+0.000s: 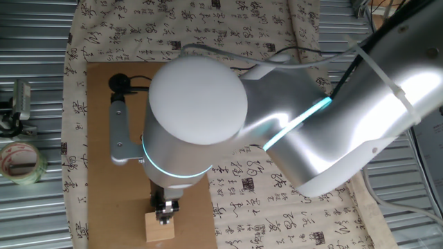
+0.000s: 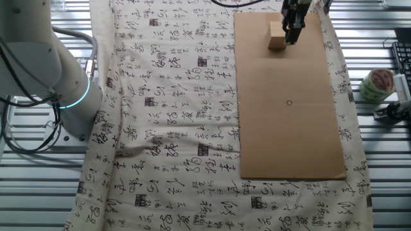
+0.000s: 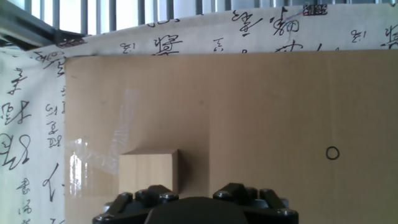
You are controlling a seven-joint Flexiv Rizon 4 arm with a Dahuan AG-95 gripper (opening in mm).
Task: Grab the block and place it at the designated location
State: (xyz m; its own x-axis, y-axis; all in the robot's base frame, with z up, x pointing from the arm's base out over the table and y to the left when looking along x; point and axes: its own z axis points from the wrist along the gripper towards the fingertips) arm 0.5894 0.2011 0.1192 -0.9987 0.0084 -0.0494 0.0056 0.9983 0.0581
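The block [image 2: 277,36] is a pale tan wooden cube resting on the brown cardboard board [image 2: 289,141] near its far end. It also shows in both fixed views [image 1: 159,227] and low and left of centre in the hand view [image 3: 148,171]. My gripper [image 2: 293,31] hangs just beside the block, not around it, and holds nothing. In one fixed view the gripper [image 1: 165,209] sits at the block's edge. In the hand view only its two dark finger bases show, spread apart around the gripper's middle [image 3: 199,198]. The designated location, a tiny black circle [image 2: 289,102], lies bare on the board and shows in the hand view [image 3: 333,153].
The board lies on a cloth printed with calligraphy [image 2: 173,115]. A tape roll [image 2: 377,83] sits off the cloth on the slatted metal table, also seen in both fixed views [image 1: 21,162]. The robot's base [image 2: 64,96] stands at the cloth's other side.
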